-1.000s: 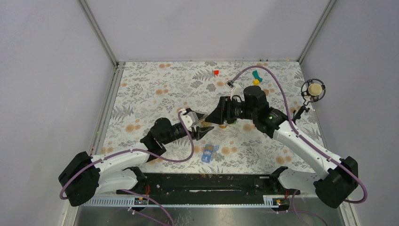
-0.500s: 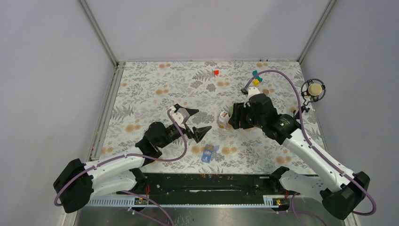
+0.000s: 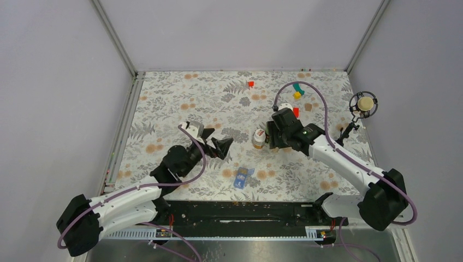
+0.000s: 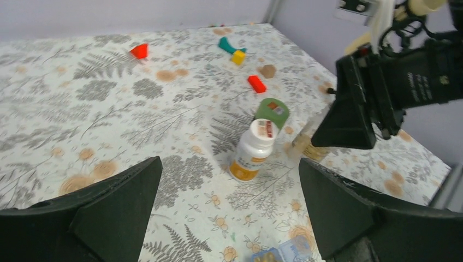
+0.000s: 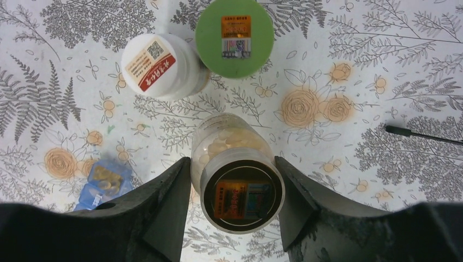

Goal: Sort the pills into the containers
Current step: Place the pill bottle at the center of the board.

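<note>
Pulled back leftward since a second ago with the left fingers (image 4: 229,161), spread wide and holding nothing. Nearest on the counter (image 3: 164,109), between the arms: pill box (image 3: 243,177), flat, long axis running near-left to far-right, tan pills (image 5: 105,176) in one compartment. Beyond it, right fingers (image 5: 232,164) pressed on both sides of an upright dark-capped bottle (image 5: 243,199). Just past that, side by side: white bottle (image 5: 161,65), green-capped bottle (image 5: 235,35). Farther back, small blocks (image 3: 250,84) on the floral print; grey walls (image 3: 229,33) all round.
</note>
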`<state>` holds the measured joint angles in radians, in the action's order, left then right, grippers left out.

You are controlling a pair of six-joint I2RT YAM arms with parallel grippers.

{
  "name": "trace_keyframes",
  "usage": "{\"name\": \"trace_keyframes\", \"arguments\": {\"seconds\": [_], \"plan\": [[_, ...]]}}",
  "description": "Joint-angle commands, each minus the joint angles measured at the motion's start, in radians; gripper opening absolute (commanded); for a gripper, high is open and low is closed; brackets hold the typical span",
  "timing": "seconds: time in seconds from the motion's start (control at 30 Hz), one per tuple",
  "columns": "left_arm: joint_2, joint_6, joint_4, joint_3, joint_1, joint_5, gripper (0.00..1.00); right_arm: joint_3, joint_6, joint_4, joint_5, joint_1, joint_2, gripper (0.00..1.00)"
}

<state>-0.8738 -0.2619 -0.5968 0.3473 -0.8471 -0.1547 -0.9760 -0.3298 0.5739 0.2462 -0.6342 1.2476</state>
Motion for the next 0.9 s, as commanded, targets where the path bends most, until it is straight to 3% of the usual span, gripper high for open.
{"name": "trace_keyframes", "arguments": {"seconds": [0.0,0.23,0.3,0.43,0.53,0.7,0.87], "plan": [[0.021,-0.071,0.185,0.068,0.015,-0.103,0.99,0.017,-0.013,-0.095,0.041,0.001,0.050,0.46],[-0.010,-0.218,0.292,0.063,0.017,-0.053,0.98,0.043,-0.033,-0.140,0.068,-0.001,0.123,0.47],[-0.028,-0.264,0.311,0.051,0.016,-0.030,0.97,0.043,-0.033,-0.141,0.066,0.000,0.135,0.54],[-0.062,-0.349,0.299,0.010,0.016,0.051,0.82,0.053,-0.029,-0.141,0.055,0.000,0.112,0.77],[-0.086,-0.414,0.284,-0.030,0.015,0.103,0.73,0.056,-0.018,-0.129,0.036,0.000,0.077,0.86],[-0.084,-0.568,0.139,-0.147,0.005,0.179,0.72,0.055,-0.018,-0.084,-0.010,0.000,-0.014,0.91],[-0.105,-0.620,0.130,-0.176,-0.015,0.184,0.65,0.084,-0.038,-0.038,-0.049,0.000,-0.117,0.91]]}}
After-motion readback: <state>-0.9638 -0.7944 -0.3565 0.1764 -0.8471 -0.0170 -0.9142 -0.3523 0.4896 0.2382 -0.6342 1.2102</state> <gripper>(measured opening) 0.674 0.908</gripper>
